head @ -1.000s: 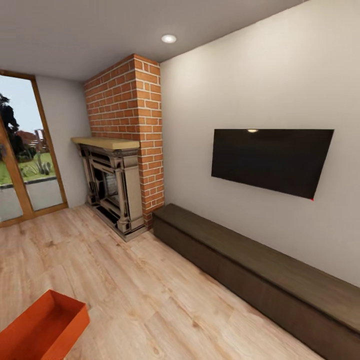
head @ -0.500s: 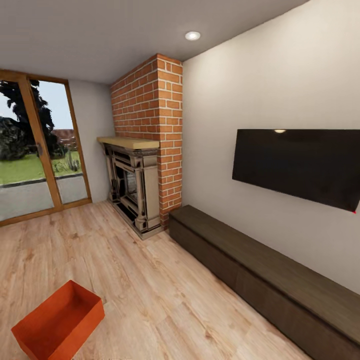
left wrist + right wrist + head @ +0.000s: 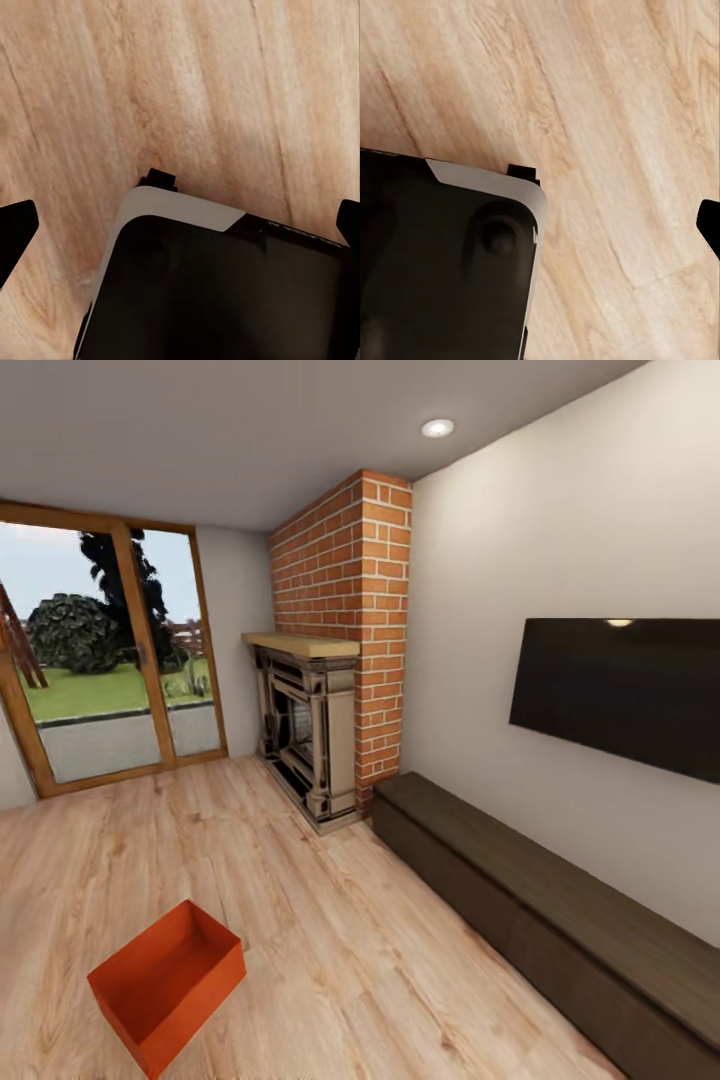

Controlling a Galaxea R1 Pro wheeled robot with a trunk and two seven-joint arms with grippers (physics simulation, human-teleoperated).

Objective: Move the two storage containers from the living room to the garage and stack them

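The head camera looks across the light wood plank floor [image 3: 330, 920] toward the red brick fireplace [image 3: 345, 650]; both wrist cameras face that floor closely.

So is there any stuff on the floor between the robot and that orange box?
Nothing visible is in the way. The orange box sits alone on the wood floor, with bare planks around it. The fireplace and the long dark bench stand off by the wall.
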